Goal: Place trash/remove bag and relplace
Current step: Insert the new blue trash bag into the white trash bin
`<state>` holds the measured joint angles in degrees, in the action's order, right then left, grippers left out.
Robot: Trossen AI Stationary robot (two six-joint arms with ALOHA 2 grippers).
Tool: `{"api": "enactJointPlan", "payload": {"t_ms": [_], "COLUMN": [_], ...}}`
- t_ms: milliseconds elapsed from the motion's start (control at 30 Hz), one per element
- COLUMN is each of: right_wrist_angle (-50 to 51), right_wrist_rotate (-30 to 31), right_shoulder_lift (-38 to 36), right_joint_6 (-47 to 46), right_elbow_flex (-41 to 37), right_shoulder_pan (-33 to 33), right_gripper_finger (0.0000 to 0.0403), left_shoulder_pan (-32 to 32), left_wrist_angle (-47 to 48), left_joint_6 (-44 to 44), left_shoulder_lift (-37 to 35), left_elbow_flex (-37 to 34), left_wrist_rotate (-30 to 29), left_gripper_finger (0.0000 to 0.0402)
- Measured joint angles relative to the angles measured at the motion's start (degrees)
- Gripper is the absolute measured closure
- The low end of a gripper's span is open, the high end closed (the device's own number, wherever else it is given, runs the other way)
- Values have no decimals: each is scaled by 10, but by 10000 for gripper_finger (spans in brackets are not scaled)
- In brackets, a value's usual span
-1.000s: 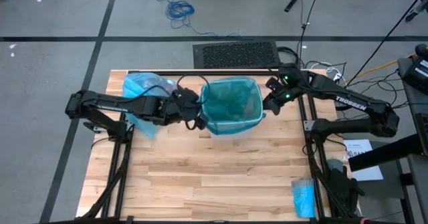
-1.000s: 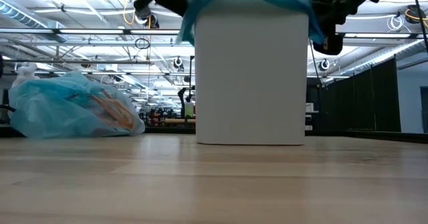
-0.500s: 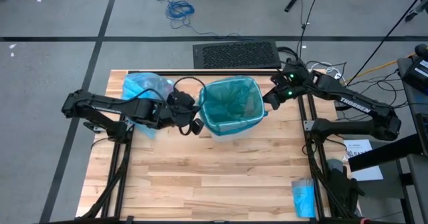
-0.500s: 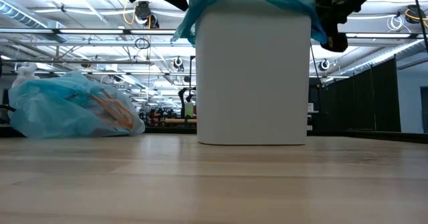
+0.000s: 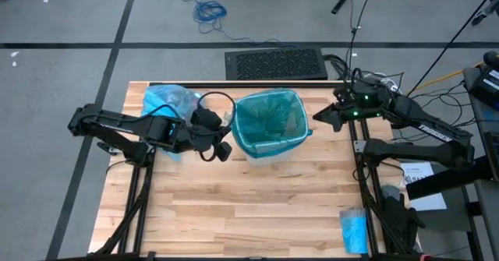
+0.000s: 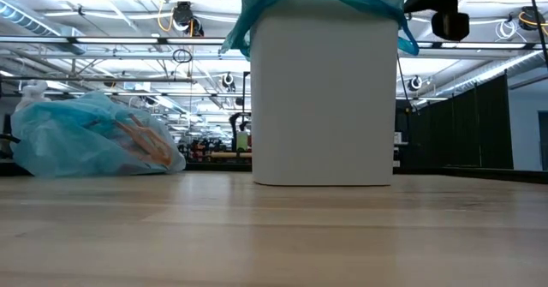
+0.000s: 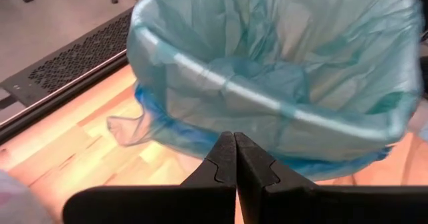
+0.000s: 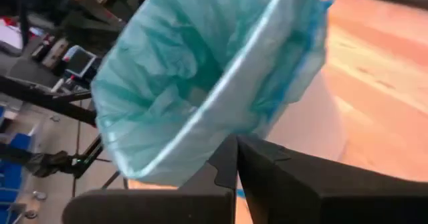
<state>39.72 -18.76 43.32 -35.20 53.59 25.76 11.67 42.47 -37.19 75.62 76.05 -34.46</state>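
The white bin [image 5: 273, 148] stands near the middle of the worktop's [image 5: 249, 206] far edge, lined with a teal-green bag [image 5: 269, 119] whose rim is folded over its top all round. The light sky-blue bag [image 5: 168, 105], tied and full, lies at the far left corner, just beside the left arm. A small bright-blue roll [image 5: 353, 230] sits at the near right corner, close to the right edge.

The left gripper [image 5: 226, 146] hangs just left of the bin, fingers clenched on nothing, a small gap between it and the liner. The right gripper [image 5: 318, 118] is off the bin's right side near the worktop's right edge, fingers likewise pressed together and empty, clear of the bag. The whole near half of the worktop lies open, bare wood from the bin down to the near edge.

From table height, the bin [image 6: 324, 94] fills the centre and the sky-blue bag [image 6: 90, 141] shows brown scraps through its skin, which the overhead camera does not reveal. The left wrist camera shows its closed fingers [image 7: 224, 164] before the liner's loose skirt [image 7: 221, 127]; the right wrist camera shows its fingers [image 8: 227, 167] outside the bin and the view down into the crumpled liner.
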Motion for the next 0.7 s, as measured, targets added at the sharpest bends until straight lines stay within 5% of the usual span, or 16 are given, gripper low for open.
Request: {"api": "enactJointPlan", "payload": {"t_ms": [333, 700], "right_wrist_angle": [-187, -131], "right_wrist_rotate": [84, 131], "right_shoulder_lift": [-28, 18], "right_joint_6": [-120, -119], "right_elbow_flex": [-117, -122], "right_shoulder_pan": [-140, -180], "right_gripper_finger": [403, 403], "left_shoulder_pan": [0, 0], "left_wrist_angle": [7, 6], "left_joint_6": [0, 1], "left_shoulder_lift": [1, 1], "left_elbow_flex": [0, 0], "left_wrist_rotate": [0, 1], "left_gripper_finger": [401, 401]}}
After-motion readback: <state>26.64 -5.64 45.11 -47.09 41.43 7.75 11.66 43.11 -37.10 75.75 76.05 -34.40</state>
